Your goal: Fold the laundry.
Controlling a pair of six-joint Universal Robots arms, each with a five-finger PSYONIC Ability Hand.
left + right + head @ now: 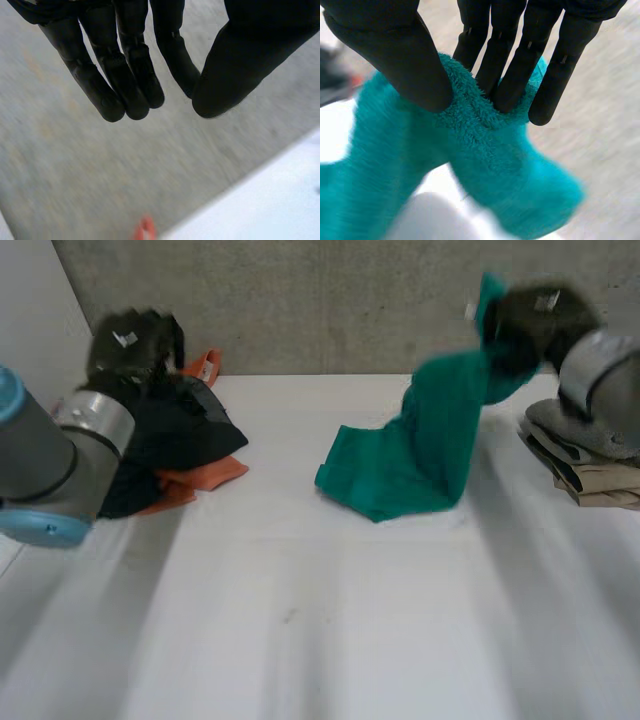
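Observation:
A teal towel (425,445) is lifted by one end above the back of the white table (300,620), while its lower end still lies bunched on the table. My right hand (535,320) is shut on the towel's top edge. In the right wrist view the thumb (395,50) and the fingers pinch the fluffy teal towel (485,150) between them. My left hand (135,340) is raised over a heap of black cloth (175,425) and orange cloth (205,475) at the back left. Its fingers (125,75) point about level, are bent nearly closed to the thumb and hold nothing.
A folded stack of grey and beige laundry (585,455) lies at the right edge, just under my right arm. A concrete wall (330,300) runs behind the table. In the left wrist view, a bit of orange cloth (145,229) shows at the table's edge.

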